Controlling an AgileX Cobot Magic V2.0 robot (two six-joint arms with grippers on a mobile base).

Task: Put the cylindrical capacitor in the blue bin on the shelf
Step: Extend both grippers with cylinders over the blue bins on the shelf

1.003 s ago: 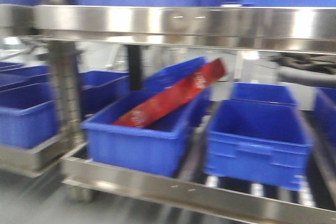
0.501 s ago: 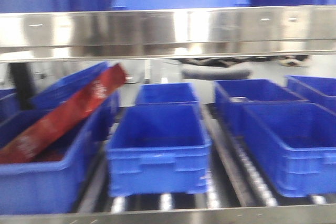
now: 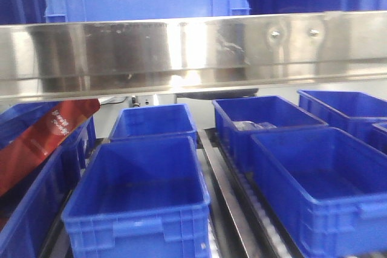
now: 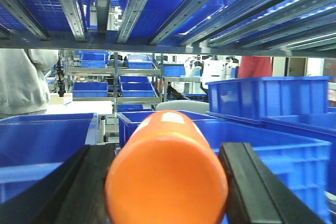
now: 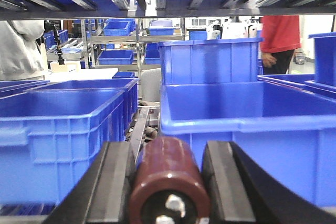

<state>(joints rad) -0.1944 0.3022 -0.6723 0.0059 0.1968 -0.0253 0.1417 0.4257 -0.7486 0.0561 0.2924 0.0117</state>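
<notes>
Stainless-steel shelf (image 3: pixel 181 52) and rows of blue bins (image 3: pixel 139 200) surround me, my right gripper (image 5: pixel 168 178) clamping the maroon capacitor (image 5: pixel 166 169), my left gripper (image 4: pixel 167 182) squeezing an orange cylinder (image 4: pixel 165 166).

Setting: an industrial storeroom or warehouse parts area. Indicators:
- A stainless-steel shelf (image 3: pixel 193 52) of several tiers, with metal roller tracks (image 3: pixel 221 179) running from near to far.
- Blue bins (image 3: pixel 139 203) standing in rows on the tiers.
- Further racks (image 4: pixel 113 77) loaded with the same bins in the far background.
- A person in grey (image 4: pixel 21 77) at far left and a person in red (image 5: pixel 278 38) at far right, standing among those racks.
</notes>
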